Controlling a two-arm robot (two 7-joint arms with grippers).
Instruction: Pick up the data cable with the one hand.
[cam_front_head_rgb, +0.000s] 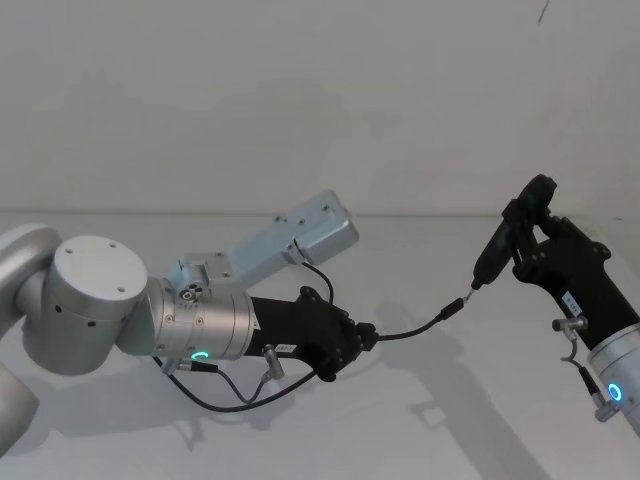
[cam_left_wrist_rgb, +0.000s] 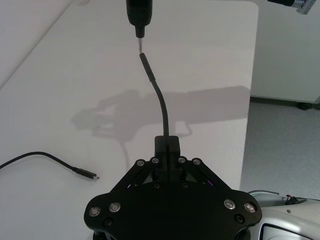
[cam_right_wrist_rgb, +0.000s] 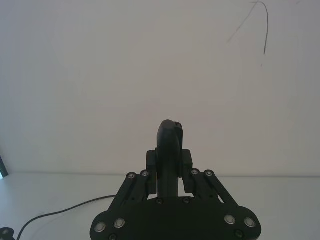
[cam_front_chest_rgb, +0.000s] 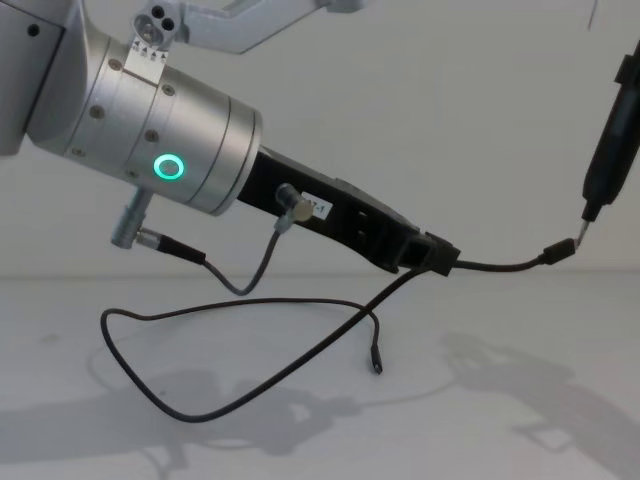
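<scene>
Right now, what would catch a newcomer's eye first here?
The left gripper, raised above the table, is shut on the data cable, whose plug nearly meets the thin tip of a black tool. The right gripper holds that tool on the right. The cable's slack loops down to the table.

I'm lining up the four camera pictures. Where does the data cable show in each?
Head: data cable spans centre, from left gripper toward the tool.
Left wrist: rises mid-frame to the tool tip; its free end lies on the table.
Right wrist: thin curve at bottom left.
Chest: loops low at centre, plug end at right.
Shared landmark in all but the right wrist view: the tool tip meeting the plug.
</scene>
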